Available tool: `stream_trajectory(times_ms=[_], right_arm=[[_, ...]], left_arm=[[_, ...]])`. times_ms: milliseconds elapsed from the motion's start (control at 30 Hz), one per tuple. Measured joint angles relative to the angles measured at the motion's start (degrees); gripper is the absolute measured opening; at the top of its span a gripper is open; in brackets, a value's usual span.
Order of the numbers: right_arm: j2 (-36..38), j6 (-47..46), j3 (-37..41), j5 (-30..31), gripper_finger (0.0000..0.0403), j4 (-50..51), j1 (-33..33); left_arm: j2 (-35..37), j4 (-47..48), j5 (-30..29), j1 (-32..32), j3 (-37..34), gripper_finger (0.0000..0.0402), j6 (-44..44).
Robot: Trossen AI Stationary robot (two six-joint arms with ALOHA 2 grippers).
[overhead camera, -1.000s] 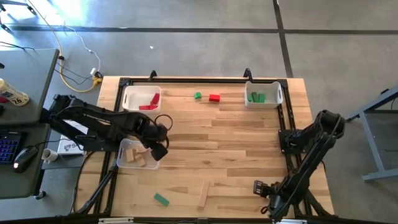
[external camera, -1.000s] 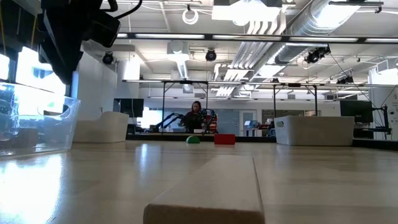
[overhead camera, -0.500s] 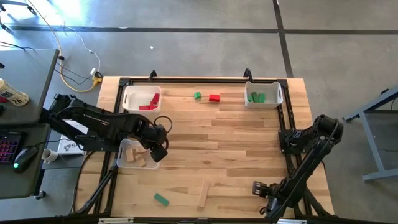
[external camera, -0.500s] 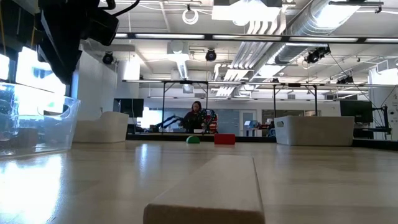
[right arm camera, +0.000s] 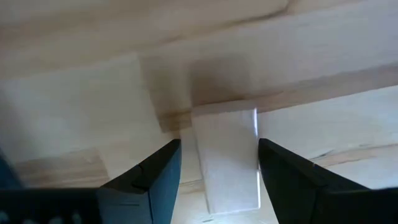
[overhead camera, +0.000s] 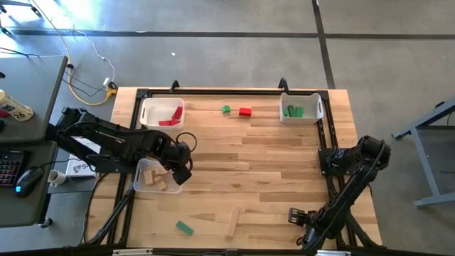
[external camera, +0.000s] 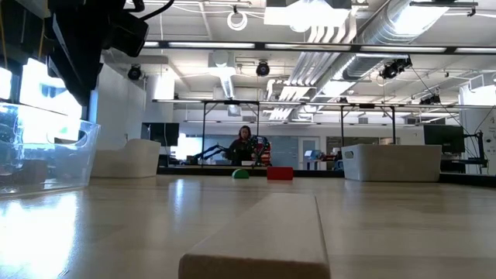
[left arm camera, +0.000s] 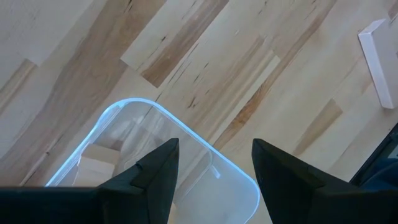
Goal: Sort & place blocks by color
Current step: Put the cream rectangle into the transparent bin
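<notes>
While both arms sit over the table, findings are as follows.

Left gripper: the left gripper hangs over the clear bin at centre left of the high view; its fingers stand apart with nothing between them.

Right gripper: the right gripper sits low at the lower right of the high view; its fingers are spread around a plain wood block on the table.

Blocks, sorted: red blocks lie in the white bin at upper left; green blocks lie in the white bin at upper right; plain wood blocks lie in the clear bin.

Blocks, loose: a small green block and a red block sit side by side at upper centre; a green block and a plain wood bar lie at lower centre.

High view only: bin contents and both arms.

Low view only: the wood bar fills the foreground; a person stands far back in the room.

Left wrist view only: the clear bin's rim directly below the fingers, and the wood bar at the right edge.

Writing: none legible.
</notes>
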State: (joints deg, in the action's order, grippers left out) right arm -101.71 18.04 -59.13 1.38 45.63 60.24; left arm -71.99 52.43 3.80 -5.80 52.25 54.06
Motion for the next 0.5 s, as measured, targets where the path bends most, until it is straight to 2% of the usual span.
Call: stream_trajectory(times_ms=[233, 467, 500], right_arm=[[-1.4, 0.0, -0.2, 0.9, 0.0188, 0.1, 0.2], [-1.4, -3.7, -0.2, 0.2, 0.0098, 0.2, 0.2], [-1.4, -4.2, -0.2, 0.0, 0.0096, 0.1, 0.2]], left_arm=[[0.0, 0.0, 0.0, 0.0, 0.0, 0.0188, 0.9], [0.0, 0.0, 0.0, 0.0, 0.0, 0.0188, 1.3], [0.0, 0.0, 0.0, 0.0, 0.0, 0.0188, 1.3]])
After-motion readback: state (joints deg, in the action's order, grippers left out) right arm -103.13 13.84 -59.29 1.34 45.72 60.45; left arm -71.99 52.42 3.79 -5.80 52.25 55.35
